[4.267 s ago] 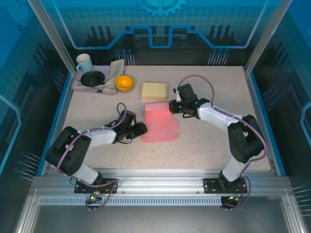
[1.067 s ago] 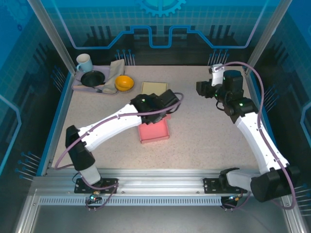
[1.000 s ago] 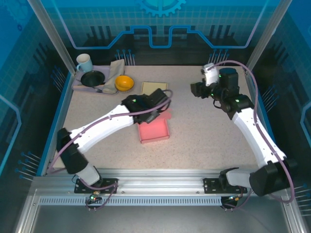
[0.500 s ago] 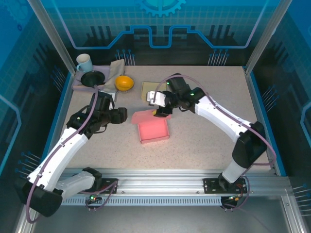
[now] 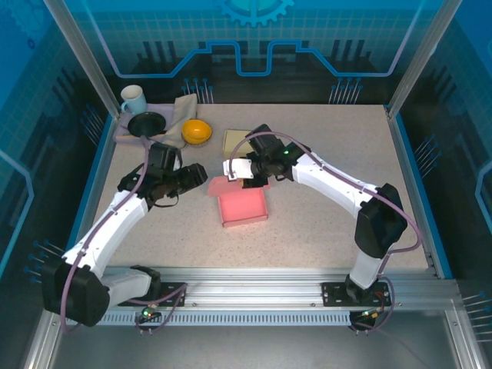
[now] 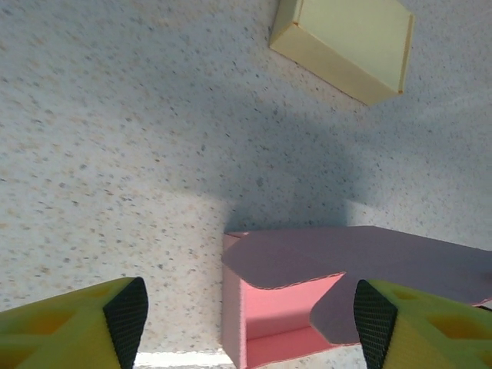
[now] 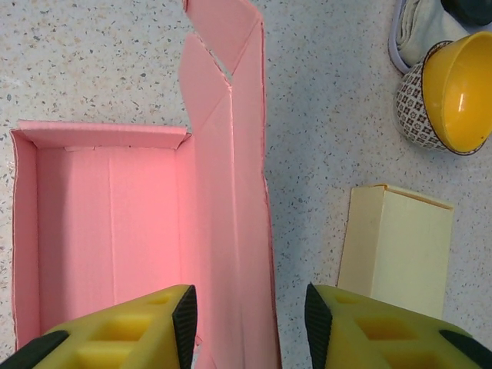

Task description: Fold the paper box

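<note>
Left wrist: pink box (image 6: 269, 315) half off-frame.

Speckled beige bench (image 5: 330, 207) w/ blue edging, boxed in by translucent blue panels (image 5: 254, 46) printed w/ grid & circuit lines. Alu posts (image 5: 78, 58) at rear corners, alu rail (image 5: 254, 286) along near edge. Light even, shadows soft.

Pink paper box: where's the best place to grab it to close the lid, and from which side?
Take the open lid flap near its free edge, not the tray. The flap is a thin single sheet standing clear of the tray along the hinge wall, so two fingers can pinch across its thickness. Coming from above on the far side, where the right gripper straddles it, looks easiest.
</note>
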